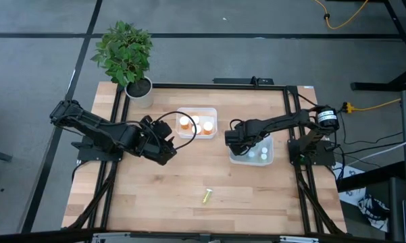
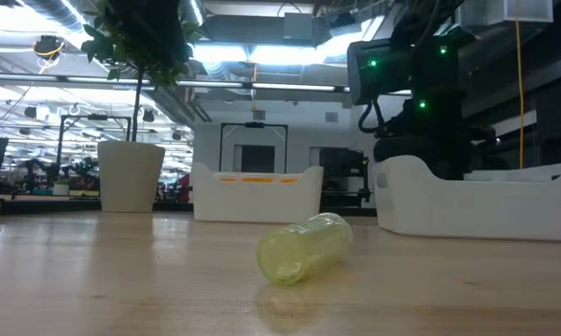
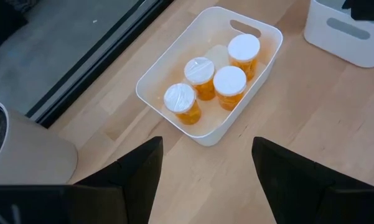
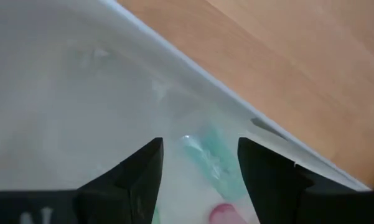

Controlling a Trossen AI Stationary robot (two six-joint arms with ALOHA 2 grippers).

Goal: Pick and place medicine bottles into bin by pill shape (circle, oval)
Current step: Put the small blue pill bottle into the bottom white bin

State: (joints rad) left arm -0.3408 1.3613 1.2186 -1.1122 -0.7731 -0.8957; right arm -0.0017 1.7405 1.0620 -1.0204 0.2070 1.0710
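Observation:
A white bin point(image 1: 196, 112) at the table's middle holds several orange bottles with white caps point(image 3: 213, 81). A second white bin point(image 1: 266, 159) stands to its right and holds white-capped bottles point(image 1: 263, 154). My right gripper point(image 4: 200, 165) is open and reaches down into this bin's left end point(image 1: 234, 140). A teal bottle point(image 4: 213, 157) lies on the bin floor past the fingertips, with a pink one point(image 4: 223, 213) beside it. A yellow-green bottle point(image 1: 207, 196) lies on its side on the table near the front point(image 2: 303, 247). My left gripper point(image 3: 205, 168) is open and empty, left of the orange-bottle bin point(image 1: 166, 144).
A potted plant point(image 1: 127, 55) in a white pot point(image 2: 131, 175) stands at the table's far left corner. Bare wood lies in front of both bins around the yellow-green bottle. A black frame point(image 1: 290, 121) runs along the table's edges.

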